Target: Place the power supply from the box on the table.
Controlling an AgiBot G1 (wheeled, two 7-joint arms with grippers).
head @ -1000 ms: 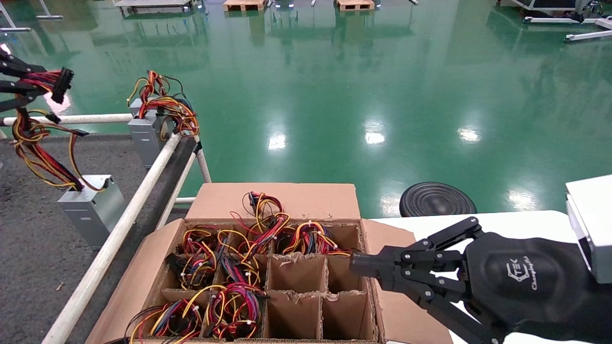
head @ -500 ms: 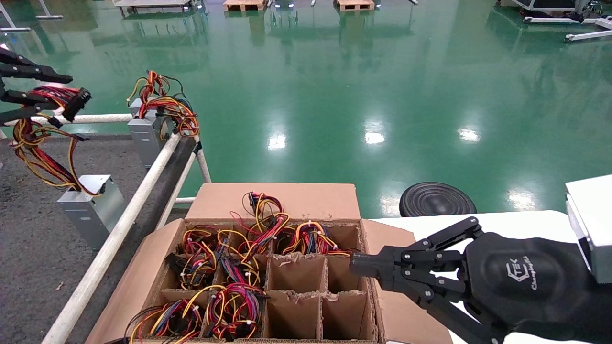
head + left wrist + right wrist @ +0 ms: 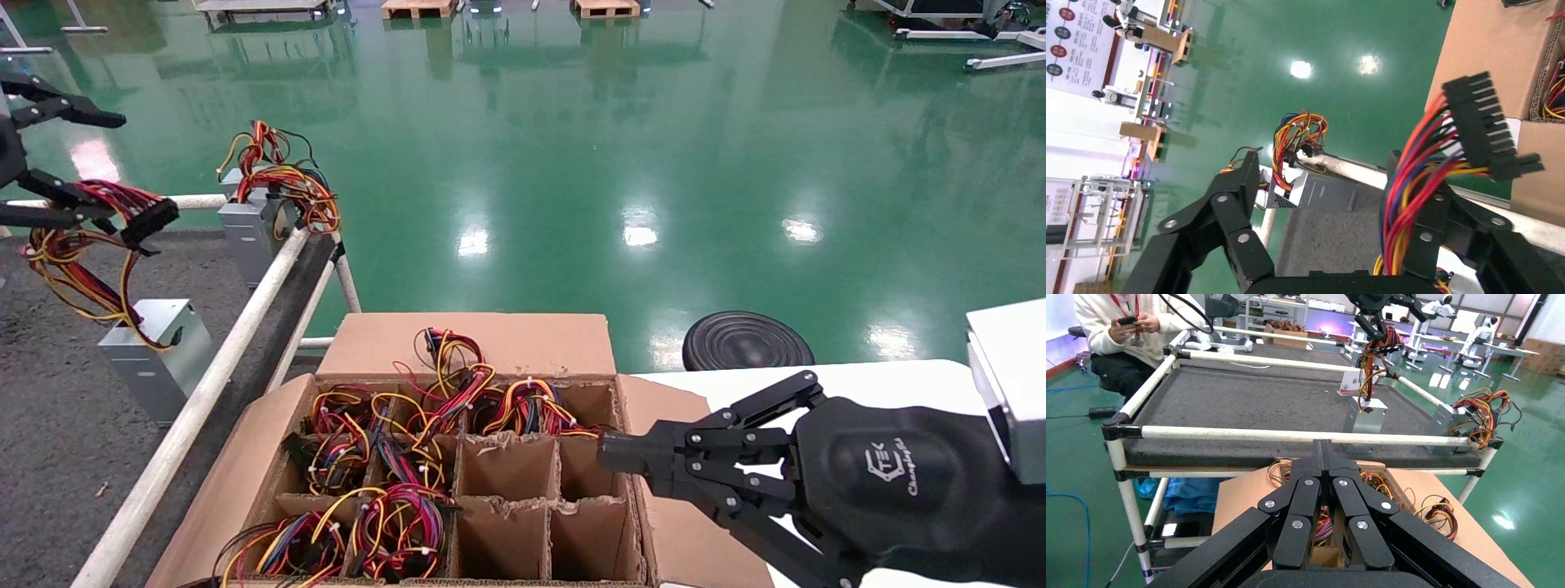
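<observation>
The power supply [image 3: 155,355] stands on the dark grey table [image 3: 49,425], near its white rail. Its wires [image 3: 65,269] rise to my left gripper [image 3: 110,167], which is open. The bundle and black connector [image 3: 151,219] lie draped over the lower finger only. In the left wrist view the wires [image 3: 1413,196] and connector [image 3: 1483,125] run along one finger of the gripper [image 3: 1322,159], the gap between the fingers being bare. My right gripper [image 3: 605,449] is shut and empty over the box [image 3: 490,343], whose cells hold more wired units. From the right wrist the power supply [image 3: 1368,416] shows beyond the shut gripper [image 3: 1324,444].
A second grey unit [image 3: 249,229] with tangled wires stands at the table's far corner by the rail [image 3: 212,384]. A black round disc [image 3: 748,341] lies on the green floor. A white surface [image 3: 858,376] lies under my right arm. A seated person [image 3: 1119,331] is beyond the table.
My left gripper has opened: its upper finger lifted away and the wire bundle with its connector sank lower onto the lower finger. The right arm has not moved.
</observation>
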